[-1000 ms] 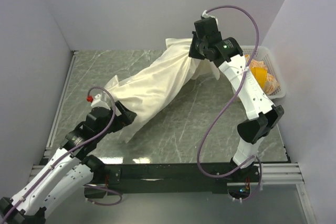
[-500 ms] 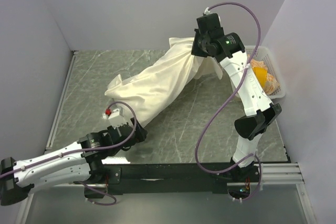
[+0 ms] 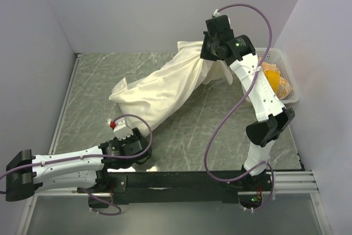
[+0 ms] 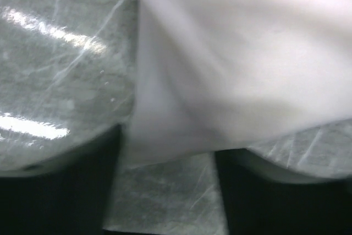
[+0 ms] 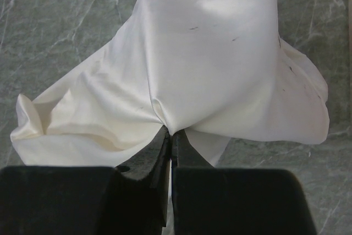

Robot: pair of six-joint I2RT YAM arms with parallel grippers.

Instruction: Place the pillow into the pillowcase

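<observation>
Cream satin: the pillowcase (image 3: pixel 165 89) is seen stretched in a long diagonal across the table (image 3: pixel 220 130), high at the far right and low at the near left.
Upper end: it is lifted off the table and bunched into a peak beside the back wall.
Right fingers (image 5: pixel 157 158): pressed tight together, with a fold of the pillowcase pinched between the tips. From the right wrist view the cloth is seen fanning out beyond the pinch.
Right arm (image 3: pixel 258 86): reared up tall and bent over towards the raised end.
Lower end: the cloth is spread on the table, one corner flared to the left and one narrow corner pointed at the near edge.
Left fingers (image 4: pixel 55 196): held well apart and low over the table, with the near corner of the pillowcase lying in the gap. The view is blurred, and contact with the cloth cannot be told.
Left arm (image 3: pixel 71 163): laid out flat along the near edge.
Pillow: not made out on its own. The sack is seen swollen along its middle, but whether the pillow is inside cannot be told.
Far right: a white basket (image 3: pixel 291 89) is set against the side wall, with an orange-yellow cloth (image 3: pixel 272 76) in it, partly hidden behind the right arm.
</observation>
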